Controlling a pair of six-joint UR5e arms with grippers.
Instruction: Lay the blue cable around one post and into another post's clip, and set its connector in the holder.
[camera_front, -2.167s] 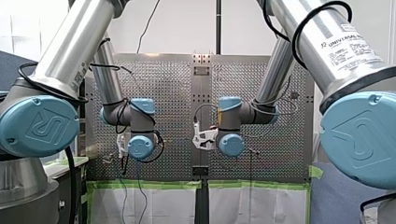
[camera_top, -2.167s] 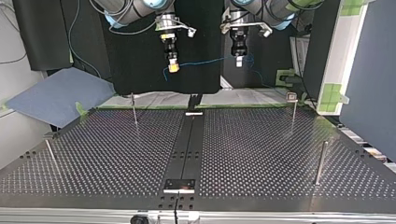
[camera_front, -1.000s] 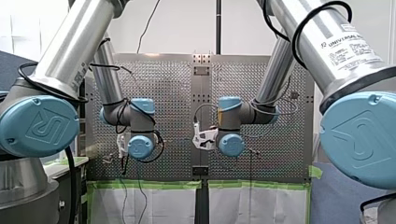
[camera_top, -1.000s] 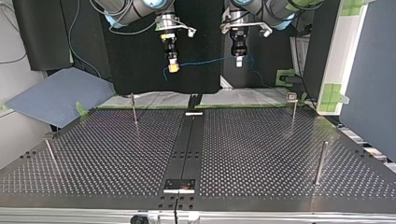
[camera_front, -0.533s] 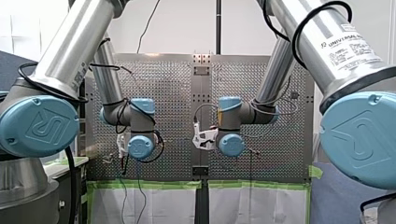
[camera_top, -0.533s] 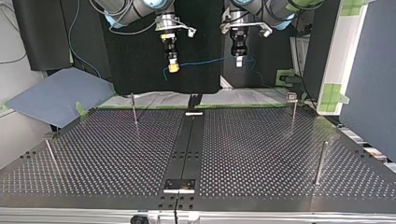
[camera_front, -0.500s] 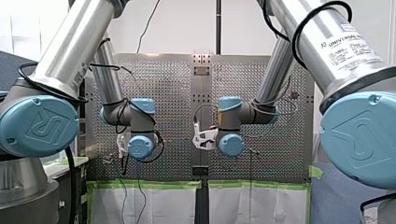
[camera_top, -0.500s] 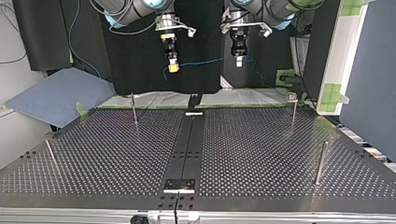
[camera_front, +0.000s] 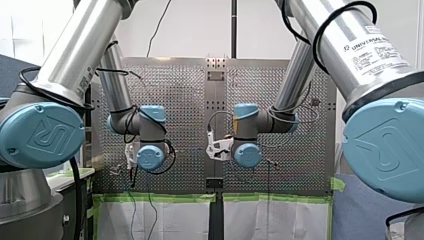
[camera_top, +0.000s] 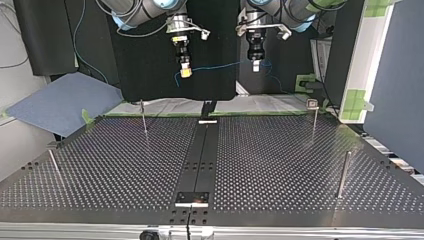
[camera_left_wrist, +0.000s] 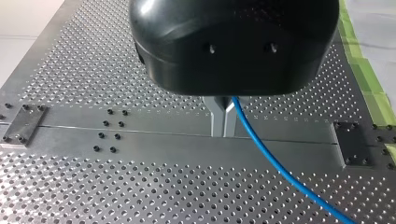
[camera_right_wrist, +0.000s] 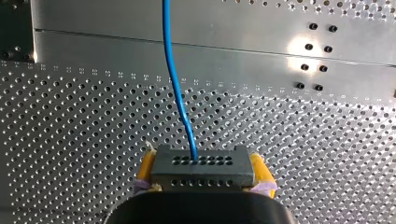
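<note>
Front view, upper right: the white label (camera_front: 374, 49) on the silver tube of the robot's right arm (camera_front: 340, 35) read "UNIVERSAL"; the smaller lines beneath were too small to read. The blue joint caps at lower left (camera_front: 42, 136) and lower right (camera_front: 385, 150) bore an embossed UR logo.

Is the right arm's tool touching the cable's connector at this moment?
Touching. The right wrist view shows the connector clamped between the right tool's yellow pads, one pad pressed against each of its sides, with no gap.

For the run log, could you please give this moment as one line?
left gripper: shut on blue cable | right gripper: shut on connector | posts: no cable yet
</note>
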